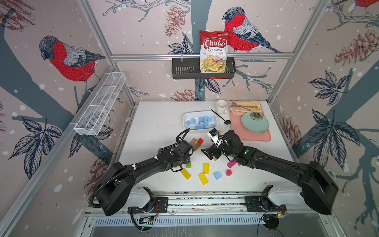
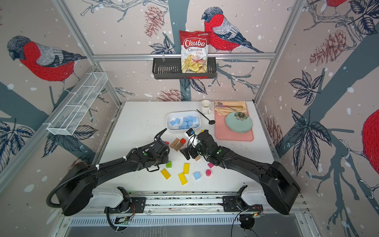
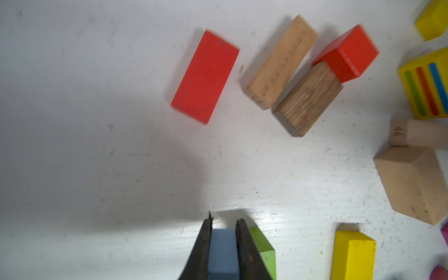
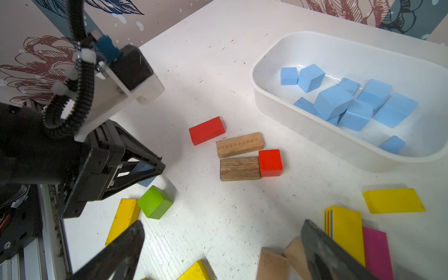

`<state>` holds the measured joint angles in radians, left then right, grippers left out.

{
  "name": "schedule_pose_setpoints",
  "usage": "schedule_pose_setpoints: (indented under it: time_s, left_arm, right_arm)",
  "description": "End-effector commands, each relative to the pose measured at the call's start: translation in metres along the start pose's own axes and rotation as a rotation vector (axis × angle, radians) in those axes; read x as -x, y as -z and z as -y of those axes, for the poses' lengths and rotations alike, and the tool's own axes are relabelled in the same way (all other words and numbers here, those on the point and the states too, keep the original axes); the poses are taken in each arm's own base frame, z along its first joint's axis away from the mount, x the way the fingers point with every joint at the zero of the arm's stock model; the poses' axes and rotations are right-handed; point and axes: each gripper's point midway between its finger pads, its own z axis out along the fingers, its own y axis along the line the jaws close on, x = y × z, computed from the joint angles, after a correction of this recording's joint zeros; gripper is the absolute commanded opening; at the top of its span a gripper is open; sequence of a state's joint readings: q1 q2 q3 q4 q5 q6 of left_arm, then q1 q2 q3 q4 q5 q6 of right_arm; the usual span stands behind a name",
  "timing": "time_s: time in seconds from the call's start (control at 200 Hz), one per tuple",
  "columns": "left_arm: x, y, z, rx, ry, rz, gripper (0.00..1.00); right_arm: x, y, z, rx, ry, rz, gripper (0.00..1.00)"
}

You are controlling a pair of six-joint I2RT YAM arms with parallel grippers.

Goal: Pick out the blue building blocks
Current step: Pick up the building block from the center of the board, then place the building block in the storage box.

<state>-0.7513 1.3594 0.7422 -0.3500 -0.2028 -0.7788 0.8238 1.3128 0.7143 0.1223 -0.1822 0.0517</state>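
My left gripper [image 3: 224, 221] is shut on a blue building block [image 3: 223, 252], just above the table and next to a green cube [image 3: 264, 252]. The right wrist view shows that grip from the side, the blue block [image 4: 146, 180] between the black fingers. Several more blue building blocks [image 1: 202, 122] lie in a white tray [image 1: 185, 117], which the right wrist view also shows [image 4: 303, 126]. One loose blue cube [image 1: 217, 175] sits on the table near the front, seen in both top views [image 2: 196, 175]. My right gripper [image 4: 223, 225] hangs open over scattered blocks, holding nothing.
Yellow [image 1: 206, 168], red [image 1: 200, 141], wooden [image 1: 196, 146] and pink [image 1: 231, 164] blocks lie scattered round both grippers. A pink mat [image 1: 256, 137] with a green plate [image 1: 255, 123], a mug [image 1: 221, 107] and a black spoon [image 1: 227, 122] stand at the back right.
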Motion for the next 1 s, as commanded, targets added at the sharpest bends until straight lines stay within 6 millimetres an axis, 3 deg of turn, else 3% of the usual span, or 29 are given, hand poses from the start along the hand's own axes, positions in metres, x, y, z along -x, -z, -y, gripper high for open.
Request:
schedule_pose_setpoints:
  time_s: [0.0, 0.255, 0.425, 0.69, 0.996]
  left_arm:
    - [0.036, 0.007, 0.002, 0.033, -0.045, 0.088, 0.00]
    - [0.143, 0.025, 0.034, -0.067, -0.058, 0.291, 0.00]
    - [0.195, 0.012, 0.062, -0.110, -0.089, 0.323, 0.00]
    - [0.237, -0.044, 0.081, -0.145, -0.099, 0.278, 0.00]
    - [0.269, -0.094, 0.083, -0.124, -0.103, 0.248, 0.00]
  right_arm:
    - [0.009, 0.004, 0.004, -0.027, 0.016, 0.035, 0.99]
    - [0.009, 0.012, 0.011, -0.074, 0.016, 0.053, 0.99]
    - [0.018, 0.022, 0.014, -0.097, 0.015, 0.090, 0.99]
    - [0.020, 0.031, 0.026, -0.153, -0.004, 0.114, 0.99]
    - [0.022, 0.037, 0.030, -0.170, -0.024, 0.128, 1.00]
